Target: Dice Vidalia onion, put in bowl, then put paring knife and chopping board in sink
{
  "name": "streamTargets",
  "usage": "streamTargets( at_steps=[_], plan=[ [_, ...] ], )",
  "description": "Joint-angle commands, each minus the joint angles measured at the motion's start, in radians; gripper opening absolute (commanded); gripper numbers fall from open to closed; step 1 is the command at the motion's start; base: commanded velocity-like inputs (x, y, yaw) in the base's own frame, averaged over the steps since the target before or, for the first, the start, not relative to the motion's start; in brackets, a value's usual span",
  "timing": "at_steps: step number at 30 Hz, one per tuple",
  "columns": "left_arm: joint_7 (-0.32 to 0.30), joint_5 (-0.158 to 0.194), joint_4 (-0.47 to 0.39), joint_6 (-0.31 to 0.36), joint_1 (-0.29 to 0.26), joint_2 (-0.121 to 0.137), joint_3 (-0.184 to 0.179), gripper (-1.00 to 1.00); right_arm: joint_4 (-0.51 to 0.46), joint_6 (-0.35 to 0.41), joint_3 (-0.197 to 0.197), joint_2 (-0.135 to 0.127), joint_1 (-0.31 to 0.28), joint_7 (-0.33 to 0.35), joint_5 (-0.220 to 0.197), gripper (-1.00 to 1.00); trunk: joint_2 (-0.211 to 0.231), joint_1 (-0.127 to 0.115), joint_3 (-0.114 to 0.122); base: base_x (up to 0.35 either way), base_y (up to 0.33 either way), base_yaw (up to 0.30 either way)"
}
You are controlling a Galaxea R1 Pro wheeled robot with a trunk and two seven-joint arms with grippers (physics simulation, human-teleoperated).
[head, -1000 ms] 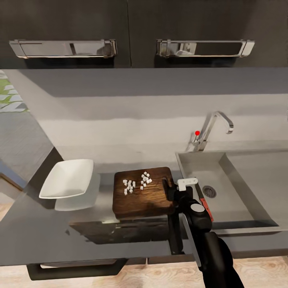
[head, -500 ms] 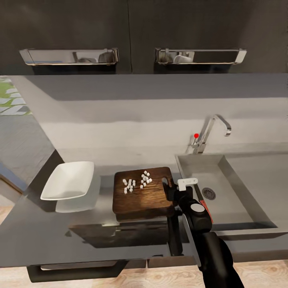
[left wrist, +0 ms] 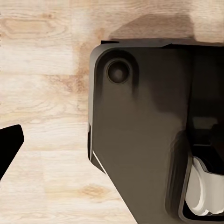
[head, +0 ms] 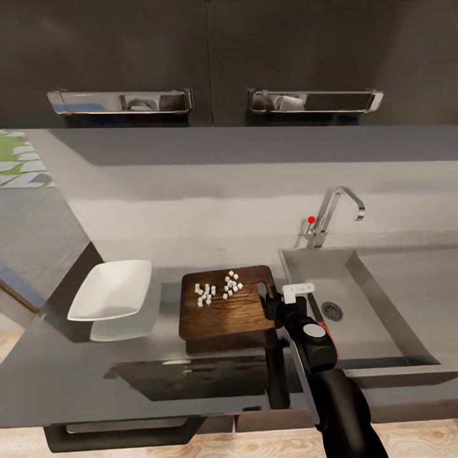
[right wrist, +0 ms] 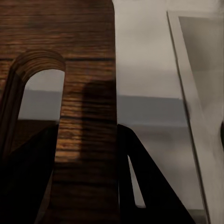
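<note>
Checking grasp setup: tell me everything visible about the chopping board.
The chopping board is a dark brown wood-grain rectangle with rounded corners and a slot hole near its sink-side end. It is held level above the grey countertop between the white bowl and the sink. Small white onion dice sit on its far half. The right gripper straddles the slotted edge, one finger on each side.

Two dark upper cabinets [head: 210,51] hang above a grey backsplash [head: 210,191], each carrying a chrome bar handle [head: 121,102]. Light wood flooring [left wrist: 42,93] lies below, and a green patterned patch [head: 13,156] shows far left.
</note>
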Motion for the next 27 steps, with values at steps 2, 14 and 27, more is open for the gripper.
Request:
streamTargets(
  at_steps=[2,14,27],
  plan=[
    [-0.003,0.01,0.001,-0.003,-0.001,0.001,-0.008,1.0,-0.001,0.006,0.001,0.0,-0.001,-0.003,0.004,-1.0,-0.002,0.001,0.001,0.0,0.116,0.0],
    [-0.004,0.01,0.001,-0.003,-0.001,0.001,-0.008,1.0,-0.001,0.006,0.001,0.0,-0.001,-0.003,0.004,-1.0,-0.002,0.001,0.02,0.0,0.083,0.0],
    [-0.004,0.01,0.001,-0.003,-0.001,0.001,-0.008,1.0,-0.001,0.006,0.001,0.0,-0.001,-0.003,0.004,-1.0,-0.002,0.001,0.041,0.0,0.0,0.0]
  ],
)
